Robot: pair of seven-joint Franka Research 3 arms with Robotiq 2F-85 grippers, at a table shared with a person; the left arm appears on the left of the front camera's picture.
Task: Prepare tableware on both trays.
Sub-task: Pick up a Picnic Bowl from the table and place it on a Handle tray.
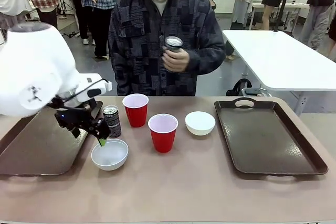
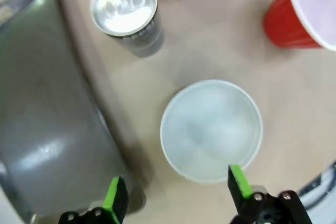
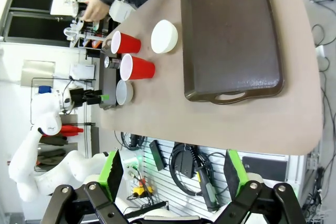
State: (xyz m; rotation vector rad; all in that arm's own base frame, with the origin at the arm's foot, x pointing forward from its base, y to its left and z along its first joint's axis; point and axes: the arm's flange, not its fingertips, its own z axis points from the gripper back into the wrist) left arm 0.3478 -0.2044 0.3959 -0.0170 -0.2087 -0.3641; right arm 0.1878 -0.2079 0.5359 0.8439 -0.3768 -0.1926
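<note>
open, empty left gripper (image 2: pixel 176 184) above rim of small round white bowl (image 2: pixel 210 129); dark brown rectangular plastic tray (image 2: pixel 47 129) just beside.

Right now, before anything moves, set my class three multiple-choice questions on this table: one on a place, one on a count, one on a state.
1. Where is the can that is not on the table?
A. on the floor
B. in the person's hand
C. lying on its side

2. How many red cups stand on the table?
A. one
B. two
C. four

3. How is the left gripper?
A. shut on a cup
B. shut on a can
C. open over a bowl

Answers:
1 B, the hand holds it at chest height.
2 B, two stand mid-table.
3 C, its jaws stand apart above the near bowl.
</note>
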